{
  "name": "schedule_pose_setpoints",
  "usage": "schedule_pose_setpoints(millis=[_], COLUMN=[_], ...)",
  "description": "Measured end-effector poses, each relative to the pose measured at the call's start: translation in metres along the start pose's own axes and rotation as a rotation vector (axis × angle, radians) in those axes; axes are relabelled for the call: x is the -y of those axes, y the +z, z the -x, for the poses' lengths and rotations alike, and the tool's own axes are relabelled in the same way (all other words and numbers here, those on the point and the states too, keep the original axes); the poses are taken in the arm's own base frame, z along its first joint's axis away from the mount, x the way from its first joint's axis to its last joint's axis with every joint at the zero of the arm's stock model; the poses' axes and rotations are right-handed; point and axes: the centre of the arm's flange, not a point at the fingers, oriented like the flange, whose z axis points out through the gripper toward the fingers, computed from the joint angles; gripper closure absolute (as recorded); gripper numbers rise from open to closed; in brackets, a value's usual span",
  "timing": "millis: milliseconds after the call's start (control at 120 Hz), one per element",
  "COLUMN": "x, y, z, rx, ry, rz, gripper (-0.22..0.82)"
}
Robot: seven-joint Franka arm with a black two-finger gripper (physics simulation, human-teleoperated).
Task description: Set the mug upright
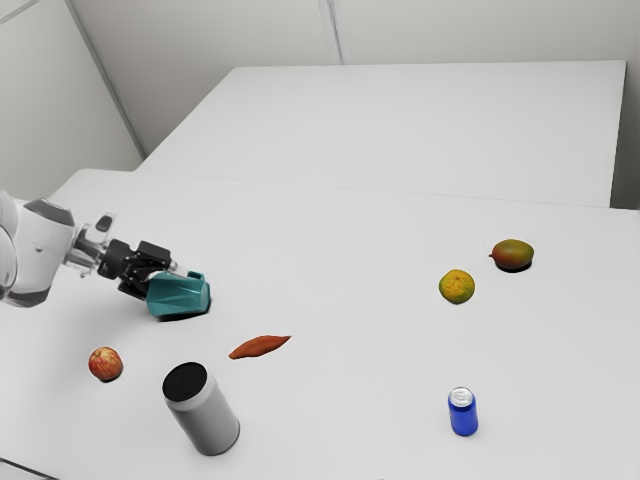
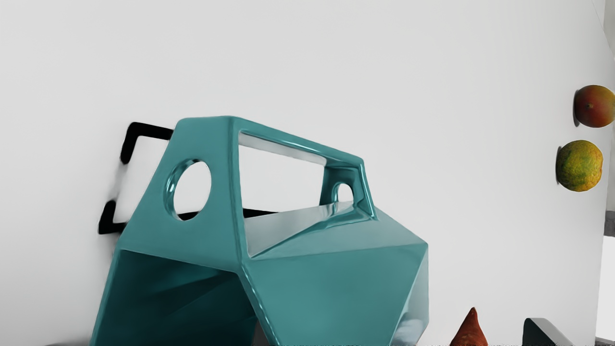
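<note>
The gripper (image 1: 160,274) is at the teal mug (image 1: 180,295) in the exterior view, on the mug's left side there. The angular mug lies on its side on the table, its open mouth toward my hand. In the wrist view the gripper (image 2: 401,336) has its fingers wide apart: one dark fingertip stands clear of the mug's outer wall, while a small part of the other seems to show at the mouth. The mug (image 2: 326,293) has its handle uppermost, with a round hole at its near end. Contact with the mouth's edge is hard to tell.
On the white table (image 1: 340,240) are an apple (image 1: 106,364), a grey cylinder (image 1: 203,412), a sweet potato (image 1: 260,347), a blue can (image 1: 462,411), a yellow-green fruit (image 1: 457,286) and a mango (image 1: 513,253). The apple and sweet potato are nearest the mug.
</note>
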Motion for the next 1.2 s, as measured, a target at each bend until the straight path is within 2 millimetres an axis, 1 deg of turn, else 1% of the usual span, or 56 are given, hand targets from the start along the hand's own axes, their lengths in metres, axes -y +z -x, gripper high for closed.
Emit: schedule_pose_setpoints(millis=[67,225,283,417,533,600,675,767,875,950,1025,1133,1200], x=[0.000,-0.001,-0.001,-0.004,-0.014,-0.029,-0.052,-0.089,-0.133,-0.163,-0.187,-0.213,-0.223], y=[0.001,0.003,0.003,0.001,-0.006,-0.014,-0.018,-0.012,-0.001,0.010,0.026,0.056,0.075], z=[0.001,0.002,0.002,0.001,-0.003,-0.006,-0.011,-0.016,-0.019,-0.019,-0.017,-0.013,-0.008], rx=[0.002,0.004,0.003,-0.003,-0.018,-0.034,-0.031,0.002,0.078,0.149,0.225,0.327,0.373], ry=[0.009,0.029,0.037,0.058,0.091,0.127,0.187,0.287,0.426,0.528,0.616,0.720,0.761], rz=[0.009,0.020,0.021,0.011,-0.008,-0.016,-0.043,-0.106,-0.234,-0.342,-0.452,-0.596,-0.661], gripper=[0.16,0.46,0.55,0.65,0.69,0.73,0.75,0.76,0.76,0.76,0.77,0.77,0.77])
